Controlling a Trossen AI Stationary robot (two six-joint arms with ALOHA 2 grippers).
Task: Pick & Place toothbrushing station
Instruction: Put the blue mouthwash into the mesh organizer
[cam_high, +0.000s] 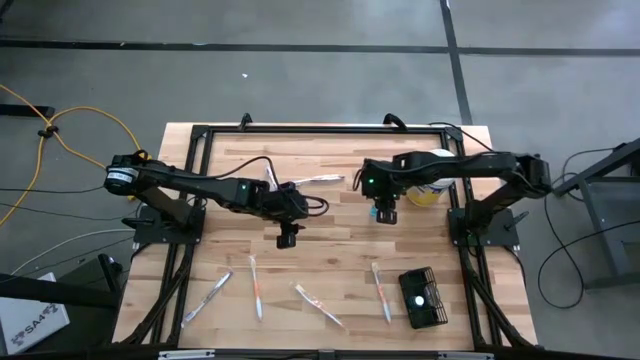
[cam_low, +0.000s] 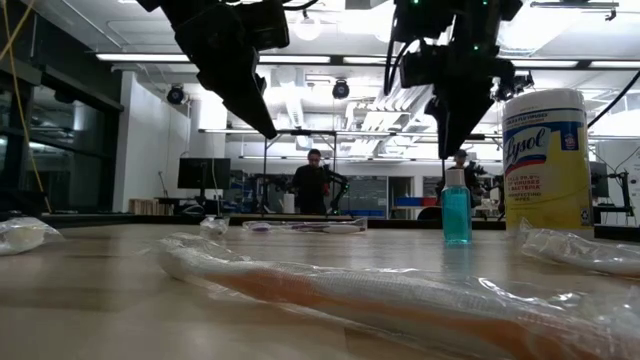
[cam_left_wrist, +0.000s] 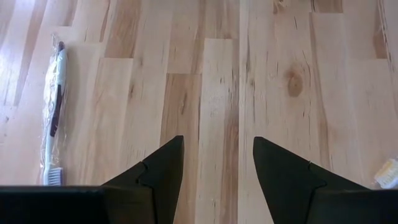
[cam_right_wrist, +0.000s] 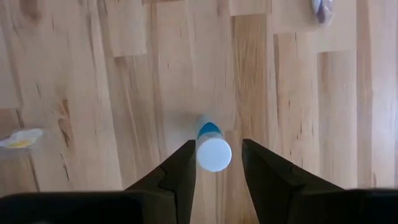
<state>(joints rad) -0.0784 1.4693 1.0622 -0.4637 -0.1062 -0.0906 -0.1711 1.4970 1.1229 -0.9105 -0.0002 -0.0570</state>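
The black wire-mesh basket (cam_high: 423, 297) sits at the table's near right edge, something small and pale inside, too tiny to identify; the yellow canister (cam_low: 545, 160) reads "Lysol"; right gripper (cam_right_wrist: 216, 163) hovers over a white-capped blue bottle (cam_right_wrist: 211, 149), jaws apart, not touching; left gripper (cam_left_wrist: 217, 163) hangs half open above bare wood.

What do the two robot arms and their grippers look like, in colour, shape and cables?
Both arms are dark, nearly black, built of slim jointed segments with black cables running along them. A small green light glows on each arm. The left gripper and the right gripper each have two flat, matte black fingers that taper to pointed tips. No printed markings are visible on them.
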